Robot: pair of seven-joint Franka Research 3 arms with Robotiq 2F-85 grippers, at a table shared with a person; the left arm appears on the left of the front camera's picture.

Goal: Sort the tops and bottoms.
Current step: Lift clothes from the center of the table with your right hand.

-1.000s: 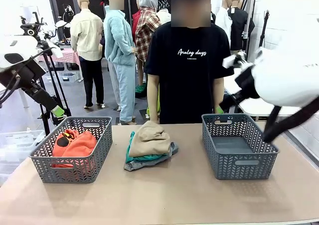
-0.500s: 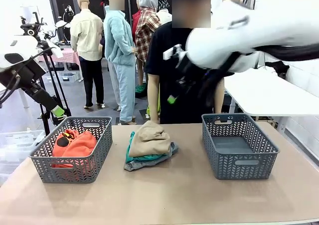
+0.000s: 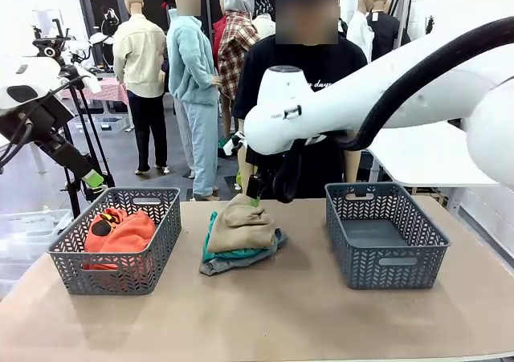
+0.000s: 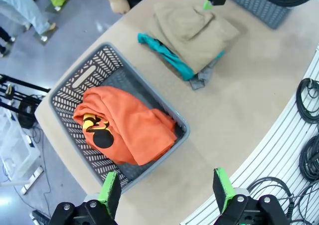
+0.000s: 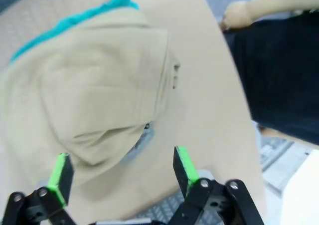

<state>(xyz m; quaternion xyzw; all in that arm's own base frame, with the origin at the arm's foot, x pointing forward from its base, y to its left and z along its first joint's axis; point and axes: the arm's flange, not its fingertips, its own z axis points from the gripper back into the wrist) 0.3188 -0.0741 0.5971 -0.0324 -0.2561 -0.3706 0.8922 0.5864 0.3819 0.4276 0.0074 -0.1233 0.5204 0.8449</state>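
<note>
Table [image 3: 281, 314] from the front: the right arm [image 3: 361, 97] reaches across the middle, right gripper [image 3: 255, 192] hanging just above the tan garment [image 3: 239, 224] atop the central pile. Left wrist view: left gripper [image 4: 167, 190] spread wide, empty; orange garment [image 4: 127, 130] in a basket [image 4: 75, 83] slightly left of centre. Right wrist view: fingers [image 5: 62, 177] splayed, tan garment at twelve o'clock, teal garment [image 5: 75, 20] beyond.
</note>
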